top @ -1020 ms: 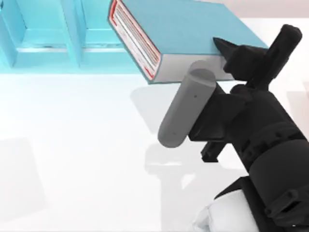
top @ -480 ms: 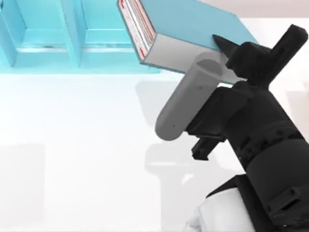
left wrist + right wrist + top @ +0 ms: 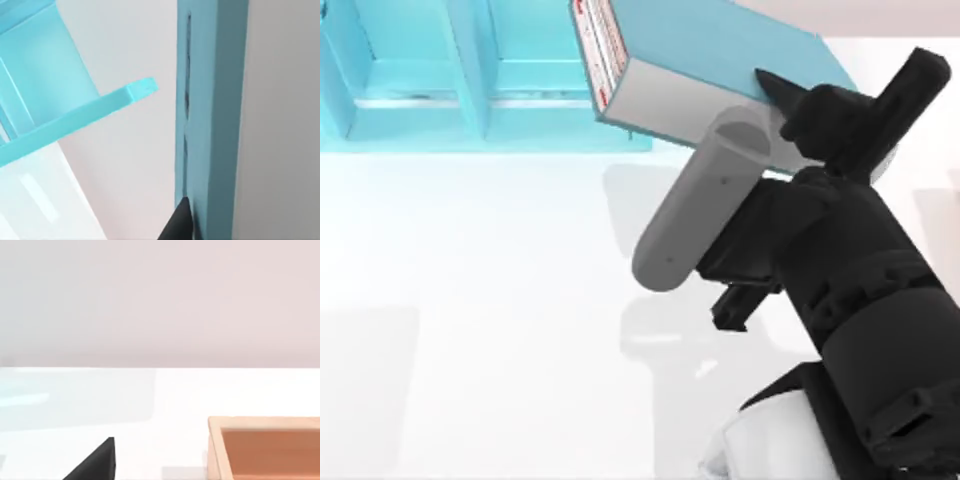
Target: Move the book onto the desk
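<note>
Currently logged, from the top view's left across to its right:

1. Teal compartmented shelf (image 3: 420,70), at the back left of the worktop (image 3: 470,300). Its open compartments face the camera. From the left wrist view, one shelf board (image 3: 60,115) juts out beside the book.

2. Worktop: broad, glossy white, carrying soft reflections.

3. Book (image 3: 710,50), plain teal cover with white-grey page edges. It is held off the worktop and tilted, just right of the shelf at the back centre, and its lower left corner overlaps the shelf's right end in the top view. The end with the small red marks (image 3: 598,50) faces left, toward the shelf. In the left wrist view the book (image 3: 210,125) runs upright through the picture, with a dark fingertip (image 3: 177,222) against it.

4. Left gripper (image 3: 790,110), at the book's right-hand end. I read the jaws as clamped on the book, one black finger lying over the teal cover. A grey cylinder (image 3: 695,210) on the arm points down-left beneath the book.

5. Right gripper (image 3: 95,465), parked low over the white worktop (image 3: 200,390). I cannot tell how its jaws stand.

6. Orange-tan open box (image 3: 265,445), standing on the worktop in the right wrist view, apart from the right gripper.
</note>
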Controlling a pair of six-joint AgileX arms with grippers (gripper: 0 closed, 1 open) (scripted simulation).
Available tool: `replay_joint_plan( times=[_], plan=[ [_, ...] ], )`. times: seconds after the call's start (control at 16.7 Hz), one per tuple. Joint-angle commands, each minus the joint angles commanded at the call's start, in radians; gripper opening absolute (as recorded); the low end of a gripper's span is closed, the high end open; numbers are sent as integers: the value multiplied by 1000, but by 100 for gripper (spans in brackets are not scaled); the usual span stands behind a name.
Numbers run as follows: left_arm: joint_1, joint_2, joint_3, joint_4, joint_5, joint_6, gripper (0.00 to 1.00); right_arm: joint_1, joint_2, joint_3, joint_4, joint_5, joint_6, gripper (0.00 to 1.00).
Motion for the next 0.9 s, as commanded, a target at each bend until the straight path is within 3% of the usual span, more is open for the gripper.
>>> replay_joint_plan(
  times=[0.6, 0.9],
  plan=[
    [0, 0, 0, 0, 0, 0, 98, 0, 0, 0, 0, 0, 0, 100],
    [0, 0, 0, 0, 0, 0, 100, 0, 0, 0, 0, 0, 0, 100]
  ],
)
